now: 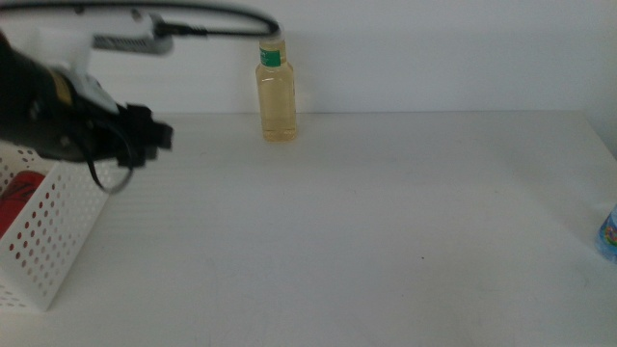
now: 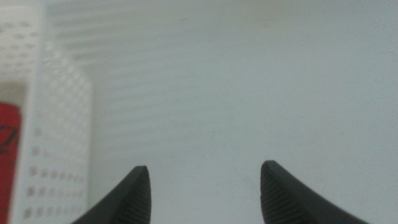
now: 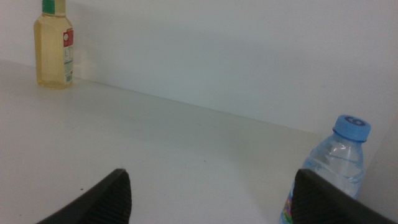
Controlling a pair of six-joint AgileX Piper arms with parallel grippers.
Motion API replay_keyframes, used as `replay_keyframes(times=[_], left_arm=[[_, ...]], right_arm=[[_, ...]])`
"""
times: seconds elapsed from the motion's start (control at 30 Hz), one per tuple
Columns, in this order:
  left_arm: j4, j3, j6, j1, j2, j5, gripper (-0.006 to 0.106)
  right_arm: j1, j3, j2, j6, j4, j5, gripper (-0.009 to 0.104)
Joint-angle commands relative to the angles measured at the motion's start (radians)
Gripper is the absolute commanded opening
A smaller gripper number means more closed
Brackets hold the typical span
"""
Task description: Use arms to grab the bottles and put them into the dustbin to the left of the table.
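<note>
- Left gripper is up over the table's left side, just beside the dustbin, and its jaws are about half open with nothing between them.
- Inside the dustbin there's red showing through the perforated wall: the red can is in there, though the wrist view is too blurred to say how it lies.
- The yellow-liquid bottle with the green label stands upright at the table's far edge, against the wall, well apart from the left gripper.
- Right gripper is raised at the table's right side, jaws wide apart and empty.
- The blue-capped water bottle stands upright just beside the right gripper; in the middle view only a sliver shows at the right edge.
</note>
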Motion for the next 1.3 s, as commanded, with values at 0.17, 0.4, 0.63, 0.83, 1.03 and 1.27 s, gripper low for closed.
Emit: replay_keyframes(times=[0.17,0.4,0.63,0.83,1.03,1.27], left_arm=[[0.053,0.22,-0.072,-0.084,-0.1,-0.405,0.054],[0.021,0.412,-0.079,-0.084,-0.1,-0.762,0.054],[0.023,0.45,-0.062,-0.083,-0.002,-1.022,0.063],[0.022,0.392,-0.044,-0.084,0.137,-1.104,0.09],[-0.017,0.316,-0.04,-0.086,0.273,-1.245,0.09],[-0.149,0.181,0.045,-0.086,0.403,-1.252,0.09]], right_arm=[[-0.007,-0.008,-0.027,-0.005,-0.013,-0.075,0.067],[-0.007,-0.008,-0.027,-0.005,-0.013,-0.075,0.067],[-0.007,-0.008,-0.027,-0.005,-0.013,-0.075,0.067],[-0.007,-0.008,-0.027,-0.005,-0.013,-0.075,0.067],[-0.007,-0.008,-0.027,-0.005,-0.013,-0.075,0.067],[-0.007,-0.008,-0.027,-0.005,-0.013,-0.075,0.067]])
